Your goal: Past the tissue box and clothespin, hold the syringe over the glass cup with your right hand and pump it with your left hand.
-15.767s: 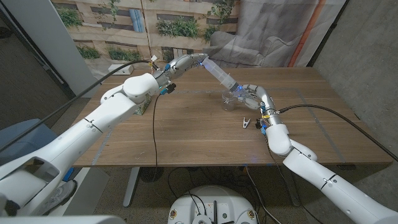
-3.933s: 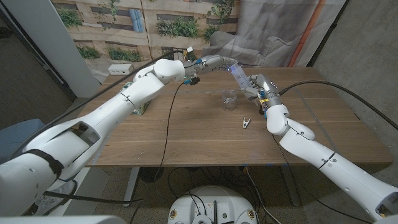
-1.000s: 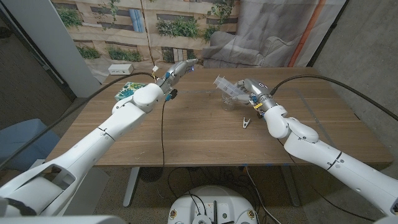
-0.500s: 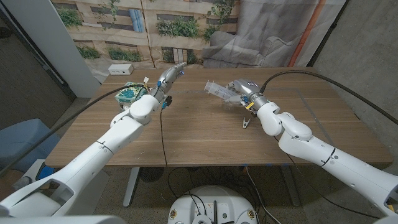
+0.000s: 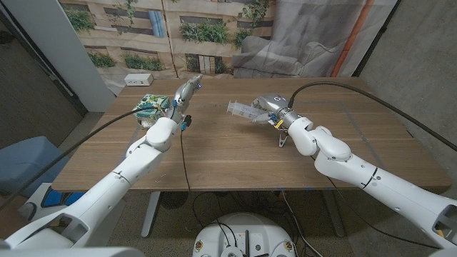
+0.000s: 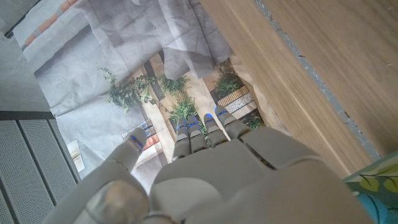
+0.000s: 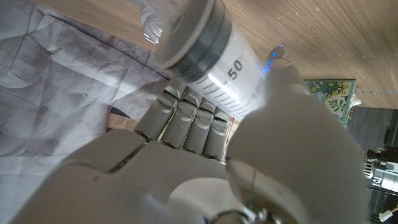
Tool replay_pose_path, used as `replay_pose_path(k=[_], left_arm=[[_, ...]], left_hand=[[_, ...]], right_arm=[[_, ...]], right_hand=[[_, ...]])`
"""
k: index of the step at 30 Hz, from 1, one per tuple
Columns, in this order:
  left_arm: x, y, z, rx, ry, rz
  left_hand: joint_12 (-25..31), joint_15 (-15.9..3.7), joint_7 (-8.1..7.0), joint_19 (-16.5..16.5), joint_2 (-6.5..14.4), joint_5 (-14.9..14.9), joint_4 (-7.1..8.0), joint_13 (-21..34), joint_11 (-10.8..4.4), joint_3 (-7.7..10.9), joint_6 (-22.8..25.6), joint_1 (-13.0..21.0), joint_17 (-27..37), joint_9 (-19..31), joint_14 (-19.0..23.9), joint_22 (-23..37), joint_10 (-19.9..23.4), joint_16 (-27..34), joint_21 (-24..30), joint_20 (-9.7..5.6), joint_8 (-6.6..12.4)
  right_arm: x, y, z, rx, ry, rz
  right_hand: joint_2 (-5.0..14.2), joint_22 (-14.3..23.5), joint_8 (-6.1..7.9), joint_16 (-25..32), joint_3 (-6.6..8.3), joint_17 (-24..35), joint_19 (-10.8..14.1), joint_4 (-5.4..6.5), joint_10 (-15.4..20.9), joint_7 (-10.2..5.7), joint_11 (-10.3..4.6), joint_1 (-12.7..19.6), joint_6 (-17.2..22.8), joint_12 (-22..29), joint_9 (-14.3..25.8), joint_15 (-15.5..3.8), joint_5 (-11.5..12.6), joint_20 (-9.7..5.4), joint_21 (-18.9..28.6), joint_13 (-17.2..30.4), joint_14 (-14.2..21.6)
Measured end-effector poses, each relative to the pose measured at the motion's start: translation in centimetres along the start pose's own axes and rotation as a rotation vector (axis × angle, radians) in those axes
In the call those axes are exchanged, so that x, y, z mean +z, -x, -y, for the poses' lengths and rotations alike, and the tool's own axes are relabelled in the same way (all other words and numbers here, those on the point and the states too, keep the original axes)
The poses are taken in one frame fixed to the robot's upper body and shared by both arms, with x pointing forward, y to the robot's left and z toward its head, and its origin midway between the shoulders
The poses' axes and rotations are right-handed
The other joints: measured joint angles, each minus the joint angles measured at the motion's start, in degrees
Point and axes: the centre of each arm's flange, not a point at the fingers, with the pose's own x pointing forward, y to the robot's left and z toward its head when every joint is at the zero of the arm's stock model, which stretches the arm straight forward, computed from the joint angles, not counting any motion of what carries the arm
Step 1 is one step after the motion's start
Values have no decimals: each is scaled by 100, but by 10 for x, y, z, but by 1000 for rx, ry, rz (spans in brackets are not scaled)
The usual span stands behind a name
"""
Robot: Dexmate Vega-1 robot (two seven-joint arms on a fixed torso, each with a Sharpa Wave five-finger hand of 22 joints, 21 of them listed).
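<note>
The right hand (image 5: 275,107) grips the syringe (image 5: 246,110) above the wooden desk (image 5: 214,157), its fingers (image 7: 193,124) wrapped around the barrel from one side and the thumb pressed on it from the other, as the right wrist view shows, with the printed scale marks of the barrel close to the lens. In the head view the syringe lies nearly level, its barrel reaching out from the hand toward the robot's left, over the middle of the desk's far half. The clothespin (image 5: 283,140) lies on the desk just on the near side of the right hand, partly hidden by the forearm. The left hand (image 5: 184,93) is raised above the desk's far left part, well apart from the syringe; it holds nothing, and its fingers (image 6: 199,134) reach out straight and close together. The tissue box (image 5: 151,108), patterned in green, stands on the desk just beside the left arm, toward the left edge.
</note>
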Motion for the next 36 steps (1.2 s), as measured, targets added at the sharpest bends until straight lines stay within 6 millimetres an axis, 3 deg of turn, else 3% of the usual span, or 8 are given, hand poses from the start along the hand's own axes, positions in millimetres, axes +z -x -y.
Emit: replay_pose_path(k=[20,36], left_arm=[[-45,20,-6,112,80,-10],[-76,31,-11,166,140,-29]], left_hand=[[0,0,-31,11,30,-22,-47,0,31,0,31,29,0,0,0,0,31,0,0,11,0],[0,0,-30,10,29,-21,-46,0,31,0,30,29,13,0,0,0,31,0,0,11,0]], right_arm=[[17,-6,-27,71,87,75],[33,-10,-52,124,119,121]], right_hand=[[0,-21,11,-1,0,-1,-31,0,-42,-19,-42,0,19,12,1,20,-1,-31,-40,0,-60],[0,-26,-16,-47,17,26,-144,-17,-145,-54,-144,0,-16,10,16,59,-5,40,-72,0,-165]])
